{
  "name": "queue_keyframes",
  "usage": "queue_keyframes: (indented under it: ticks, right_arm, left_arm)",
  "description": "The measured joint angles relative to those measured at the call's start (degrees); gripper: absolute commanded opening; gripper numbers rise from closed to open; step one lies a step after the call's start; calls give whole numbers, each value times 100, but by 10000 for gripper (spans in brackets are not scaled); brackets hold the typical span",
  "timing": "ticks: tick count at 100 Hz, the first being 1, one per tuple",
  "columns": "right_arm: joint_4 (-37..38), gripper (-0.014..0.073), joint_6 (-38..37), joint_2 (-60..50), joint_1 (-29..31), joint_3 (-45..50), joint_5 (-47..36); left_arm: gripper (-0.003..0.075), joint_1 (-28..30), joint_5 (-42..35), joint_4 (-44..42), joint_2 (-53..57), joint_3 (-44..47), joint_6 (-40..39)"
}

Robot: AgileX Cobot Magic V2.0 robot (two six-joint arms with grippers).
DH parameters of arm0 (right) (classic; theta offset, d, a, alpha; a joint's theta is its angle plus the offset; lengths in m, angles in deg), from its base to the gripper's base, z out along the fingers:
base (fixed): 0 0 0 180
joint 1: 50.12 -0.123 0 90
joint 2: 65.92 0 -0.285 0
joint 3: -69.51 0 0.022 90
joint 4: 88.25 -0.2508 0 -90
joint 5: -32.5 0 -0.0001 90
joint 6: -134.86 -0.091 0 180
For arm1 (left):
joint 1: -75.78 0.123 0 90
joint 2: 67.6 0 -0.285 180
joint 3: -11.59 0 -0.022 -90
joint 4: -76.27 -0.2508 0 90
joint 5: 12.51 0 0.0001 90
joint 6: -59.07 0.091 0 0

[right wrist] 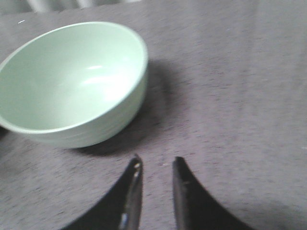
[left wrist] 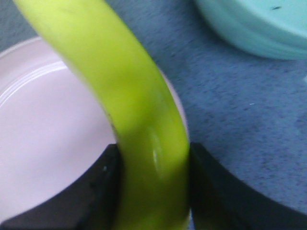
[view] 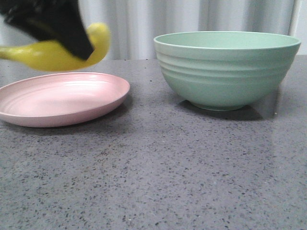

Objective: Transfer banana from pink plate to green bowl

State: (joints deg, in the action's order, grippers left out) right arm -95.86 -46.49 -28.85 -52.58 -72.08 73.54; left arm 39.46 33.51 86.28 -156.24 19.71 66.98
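Note:
My left gripper (view: 72, 40) is shut on the yellow banana (view: 45, 53) and holds it in the air above the pink plate (view: 57, 98) at the left. In the left wrist view the banana (left wrist: 129, 105) runs between the black fingers (left wrist: 91, 191), over the plate (left wrist: 43, 143). The green bowl (view: 225, 67) stands at the right, empty, and also shows in the left wrist view (left wrist: 259, 24). My right gripper (right wrist: 156, 165) hovers over the counter beside the bowl (right wrist: 72, 81), its jaws a narrow gap apart and empty. It is out of the front view.
The speckled grey counter (view: 158, 177) stretches from the plate and bowl to the front edge. A pale curtain (view: 134, 24) hangs behind the counter.

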Motion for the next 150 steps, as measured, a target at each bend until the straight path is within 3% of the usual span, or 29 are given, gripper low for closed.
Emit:
queue_keyframes:
  ticks: [11,53,106,120,132,142,150]
  right_arm:
    - [-362,330,45,443,-412,-308,120]
    - [-1357,327,58,2616,-1650,-1575,-271]
    - [-2208,323,60,4491,-1720,-2507,-498]
    - [-2271,211,60,4542,-1720,-2507,-488]
    - [-2331,41,-16,4542,-1720,-2528,-488]
    - [-2369,-72,-82,4542,-1720,-2537,-510]
    - [-2381,-79,-96,4542,-1720,-2537,-537]
  left_arm:
    - [-19,-511,52,0,64,-156,70]
    - [-19,-1754,-88,12,116,-278,154]
    - [-18,-1863,-145,-24,116,-278,143]
    - [-15,-1863,-100,-23,116,-278,123]
    - [73,-1863,-100,-23,116,-278,86]
    - [238,-1863,-121,-23,116,-278,77]
    - [380,-1863,-132,-26,116,-278,77]
